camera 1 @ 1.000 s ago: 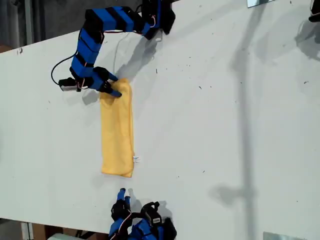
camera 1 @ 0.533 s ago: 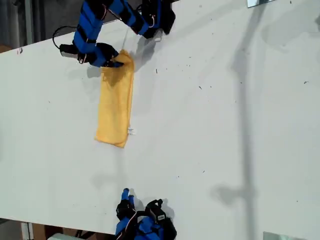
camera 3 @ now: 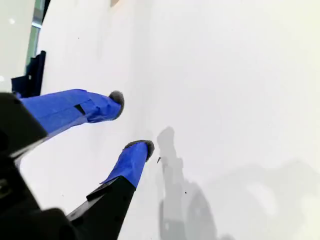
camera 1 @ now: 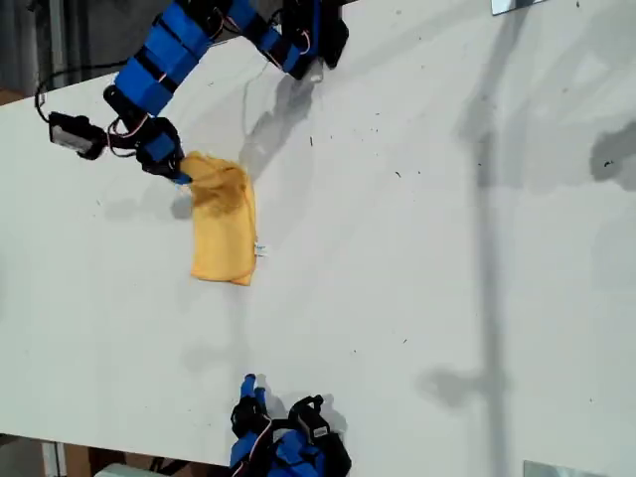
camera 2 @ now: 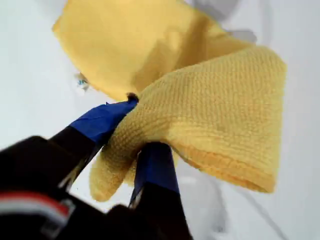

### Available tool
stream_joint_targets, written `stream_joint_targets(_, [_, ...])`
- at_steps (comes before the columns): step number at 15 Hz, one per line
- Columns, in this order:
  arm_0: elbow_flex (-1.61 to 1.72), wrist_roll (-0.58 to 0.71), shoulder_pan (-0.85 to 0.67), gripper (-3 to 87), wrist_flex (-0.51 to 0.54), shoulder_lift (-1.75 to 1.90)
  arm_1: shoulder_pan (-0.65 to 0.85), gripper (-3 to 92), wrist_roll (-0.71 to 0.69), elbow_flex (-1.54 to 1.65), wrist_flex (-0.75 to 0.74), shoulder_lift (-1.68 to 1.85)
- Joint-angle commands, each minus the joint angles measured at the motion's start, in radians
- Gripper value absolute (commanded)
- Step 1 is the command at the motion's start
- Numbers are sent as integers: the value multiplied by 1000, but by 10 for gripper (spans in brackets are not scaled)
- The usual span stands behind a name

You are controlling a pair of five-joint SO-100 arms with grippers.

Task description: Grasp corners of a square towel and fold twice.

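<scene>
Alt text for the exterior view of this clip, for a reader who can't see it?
Seen from above, the claw of a blue arm, my first gripper, pinches one end of a folded yellow-orange towel and lifts it off a white table. My second gripper sits open and idle at the view's bottom edge, away from the towel.

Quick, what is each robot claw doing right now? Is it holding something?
My first gripper: closed, holding the soft yellow-orange square towel.
My second gripper: open, holding nothing, above the white table.
</scene>
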Motion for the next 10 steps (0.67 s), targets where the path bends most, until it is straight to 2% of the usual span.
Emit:
stream_joint_targets(1, [-5, -5, 12, 125, 11, 8, -118, -1, -87, -209, -196, -126])
stream_joint_targets(4, [-3, -3, 12, 124, 15, 18, -216, -1, -156, -299, -344, -273])
stream_joint_targets(6, [-2, -3, 12, 123, 20, 28, -268, -1, -186, -373, -367, -397])
stream_joint_targets(8, [0, -3, 11, 123, 21, 29, -258, -1, -176, -416, -370, -456])
stream_joint_targets(9, [0, -2, 11, 123, 21, 31, -252, 24, -170, -416, -364, -456])
stream_joint_targets(10, [0, -2, 11, 122, 21, 34, -249, 191, -166, -414, -351, -451])
